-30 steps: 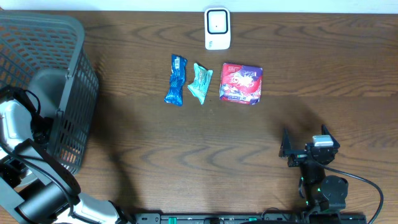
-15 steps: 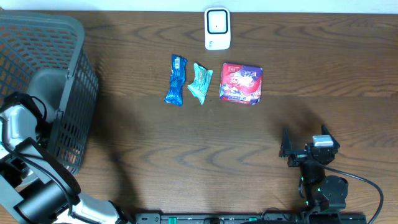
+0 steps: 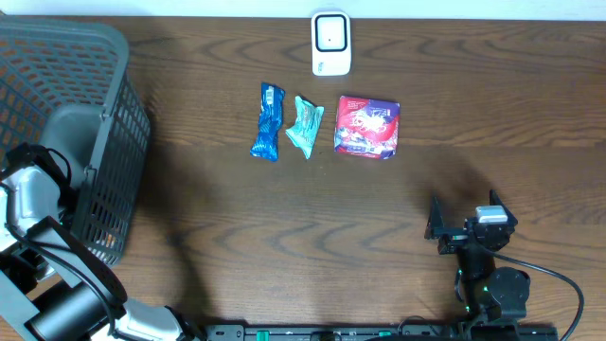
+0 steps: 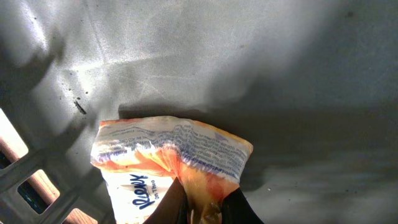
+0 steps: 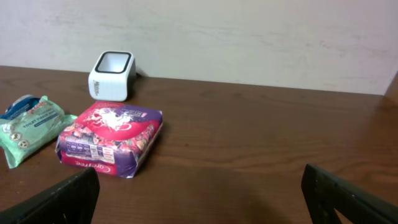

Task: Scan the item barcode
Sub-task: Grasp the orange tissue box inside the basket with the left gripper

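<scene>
Left gripper jaws pinch tissue packet near basket wall. Right gripper jaws wide, empty, above open desk.

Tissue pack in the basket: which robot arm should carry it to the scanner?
Left. The left gripper is shut on the tissue pack inside the basket, so it probably only needs to lift. The right gripper is open, empty, and far across the table.

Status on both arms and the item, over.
Left pincer shut on tissue pack, inside basket. Right pincer open, empty. Purple packet lies before scanner.
</scene>
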Controlling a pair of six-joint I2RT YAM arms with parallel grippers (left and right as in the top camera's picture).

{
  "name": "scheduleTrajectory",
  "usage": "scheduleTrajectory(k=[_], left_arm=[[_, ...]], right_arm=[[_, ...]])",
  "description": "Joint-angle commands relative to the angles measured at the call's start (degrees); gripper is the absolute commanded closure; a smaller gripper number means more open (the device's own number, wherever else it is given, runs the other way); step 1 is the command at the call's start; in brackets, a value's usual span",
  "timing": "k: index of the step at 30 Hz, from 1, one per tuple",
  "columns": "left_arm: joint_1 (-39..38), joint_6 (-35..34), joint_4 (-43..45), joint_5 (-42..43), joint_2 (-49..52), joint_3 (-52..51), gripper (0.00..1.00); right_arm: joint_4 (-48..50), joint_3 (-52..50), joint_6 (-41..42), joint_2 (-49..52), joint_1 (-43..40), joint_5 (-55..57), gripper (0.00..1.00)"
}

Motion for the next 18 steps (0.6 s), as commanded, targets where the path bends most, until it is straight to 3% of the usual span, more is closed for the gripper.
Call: scheduleTrajectory(k=[1, 5, 15, 18], left_arm=[[0.1, 0.0, 0.5, 6.5, 2.1, 0.6, 0.93], [0.1, 0.4, -0.2, 10.6, -0.7, 6.0, 0.93], [0.1, 2.5, 4.5, 10.9, -22.0, 18.3, 0.93], [-0.5, 2.5, 7.5, 16.2, -29.1, 18.6, 0.93]], right_arm=[[-0.3, -0.1, -0.7, -0.1, -0.4, 0.1, 0.01], [-0.3, -0.1, -0.7, -0.1, -0.4, 0.1, 0.01], [-0.3, -0.1, -0.7, -0.1, -0.4, 0.1, 0.01], [-0.3, -0.1, -0.7, -0.1, -0.4, 0.1, 0.01]])
